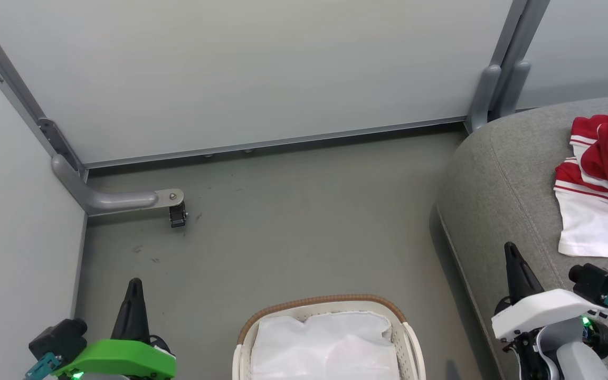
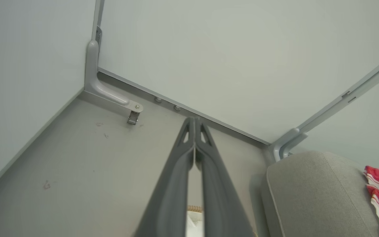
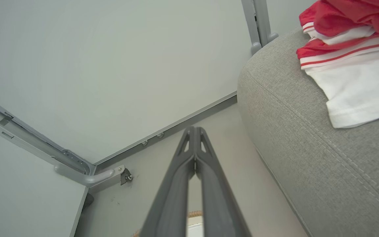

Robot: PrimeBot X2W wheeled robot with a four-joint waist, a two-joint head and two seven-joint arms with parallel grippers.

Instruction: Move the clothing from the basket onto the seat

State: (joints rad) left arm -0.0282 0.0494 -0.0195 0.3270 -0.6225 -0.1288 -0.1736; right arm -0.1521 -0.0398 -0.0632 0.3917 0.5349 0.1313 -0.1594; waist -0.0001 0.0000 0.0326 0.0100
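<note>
The red clothing [image 1: 602, 179] with white stripes and a white panel lies bunched on the grey sofa seat [image 1: 499, 184] at the right; the right wrist view shows the clothing [image 3: 347, 49] on the seat [image 3: 308, 131] too. The white basket [image 1: 243, 338] with a brown woven rim stands on the floor at bottom centre, holding a plain white cloth [image 1: 325, 345]. My left gripper [image 1: 135, 287] is shut and empty at the lower left, left of the basket. My right gripper [image 1: 511, 253] is shut and empty beside the seat's front edge, below the clothing.
Pale partition walls meet at corners on the far left and far right. A grey metal foot with a small castor [image 1: 176, 211] juts onto the grey floor [image 1: 293, 221] at the left. A grey post [image 1: 499, 89] stands behind the seat.
</note>
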